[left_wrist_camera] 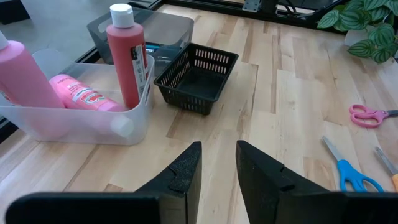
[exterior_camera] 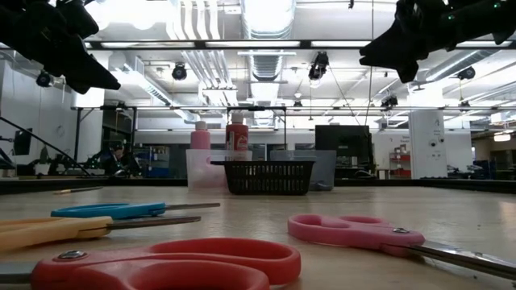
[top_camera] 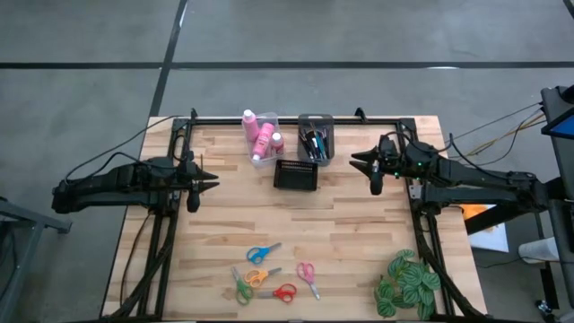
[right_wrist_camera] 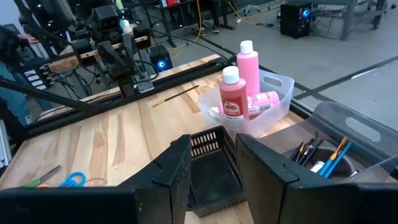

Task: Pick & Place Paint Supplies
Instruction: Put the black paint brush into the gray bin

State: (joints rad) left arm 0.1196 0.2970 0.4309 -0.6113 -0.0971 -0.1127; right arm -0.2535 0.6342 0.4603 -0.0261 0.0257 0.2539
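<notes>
Three white-capped bottles (top_camera: 260, 135), two pink and one red (left_wrist_camera: 127, 56), are in a clear bin (left_wrist_camera: 87, 121) at the table's far side; one pink bottle lies down. Paintbrushes (right_wrist_camera: 320, 155) stand in a grey bin (top_camera: 316, 136) beside it. One thin brush (right_wrist_camera: 177, 95) lies loose on the table. Several scissors (top_camera: 269, 276) with coloured handles lie flat near the front edge. My left gripper (top_camera: 204, 184) hovers open at mid-left, and my right gripper (top_camera: 366, 164) hovers open at mid-right. Both are above the table with nothing between their fingers.
A black mesh basket (top_camera: 296, 175) sits on the table in front of the two bins, between the grippers. A green leafy plant (top_camera: 408, 283) stands at the front right corner. Bare wood lies between the basket and the scissors.
</notes>
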